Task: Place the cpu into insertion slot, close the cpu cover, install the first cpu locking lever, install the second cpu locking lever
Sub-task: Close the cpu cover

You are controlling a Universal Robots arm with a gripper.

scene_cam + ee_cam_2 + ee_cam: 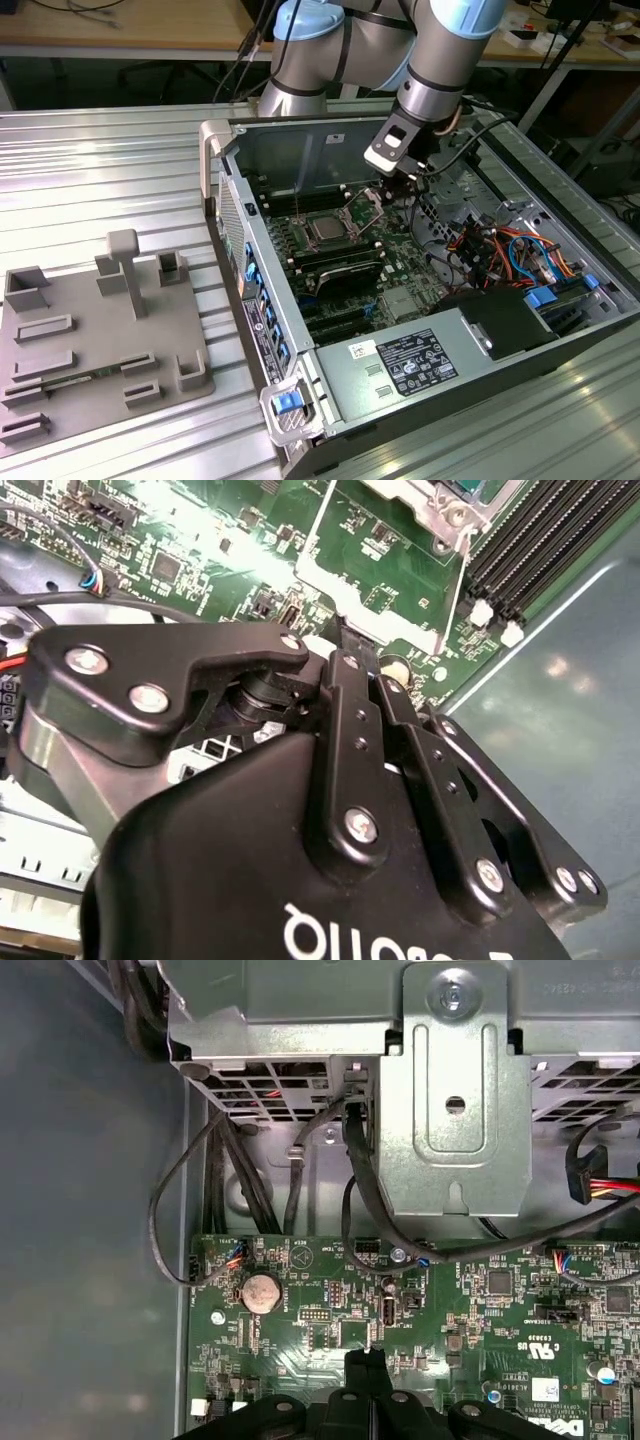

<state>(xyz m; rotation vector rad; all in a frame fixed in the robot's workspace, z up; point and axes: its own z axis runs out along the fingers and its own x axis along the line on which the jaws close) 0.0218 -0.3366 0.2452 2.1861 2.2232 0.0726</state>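
already seated cpu (328, 228), cpu cover (365, 207) upright

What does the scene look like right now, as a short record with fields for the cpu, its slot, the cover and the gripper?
cpu: lies in the insertion slot, silvery face up
cpu cover: open, tilted up beside the cpu
gripper: shut, its tip close to the cover's edge; contact cannot be told
computer case: open, on the ribbed metal table
grey fixture plate: on the table, at the exterior view's left of the case
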